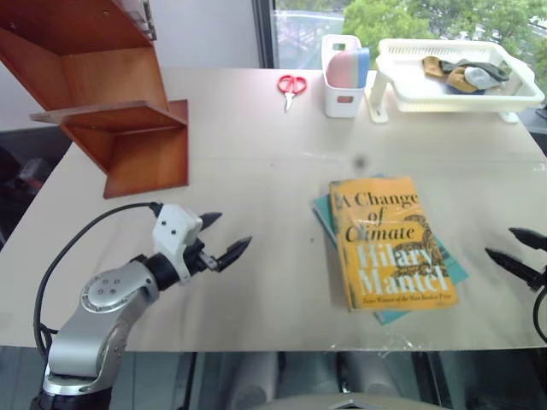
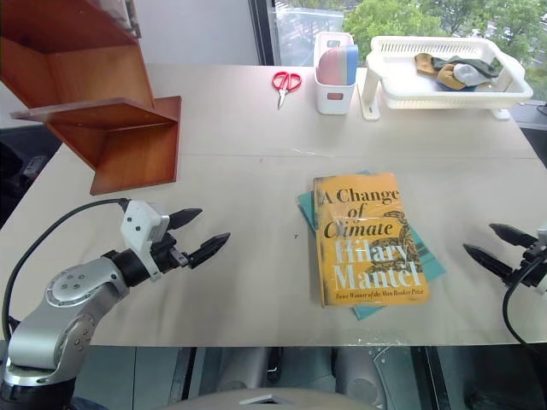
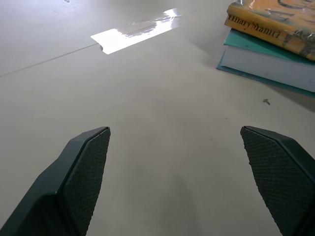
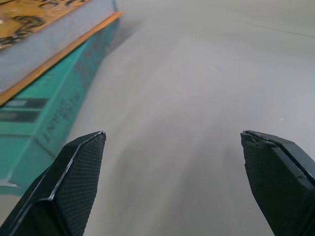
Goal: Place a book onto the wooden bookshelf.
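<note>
The yellow-orange book point(image 1: 389, 241), lettered "A Change of Climate", lies flat on top of a teal book point(image 1: 323, 213) at the table's middle right. The reddish-brown wooden bookshelf point(image 1: 111, 111) stands at the far left of the table. My left gripper point(image 1: 224, 235) hovers open near the table's front left, well to the left of the books, its fingers point(image 3: 83, 167) empty. At the right edge my right gripper point(image 1: 521, 252) is open and empty, just right of the book stack point(image 4: 44, 73).
Red-handled scissors point(image 1: 291, 85) lie at the back centre beside a white holder point(image 1: 344, 77) with pink and blue items. A white plastic tray point(image 1: 453, 77) holding cloths stands at the back right. The beige table point(image 1: 256, 179) spreads between shelf and books.
</note>
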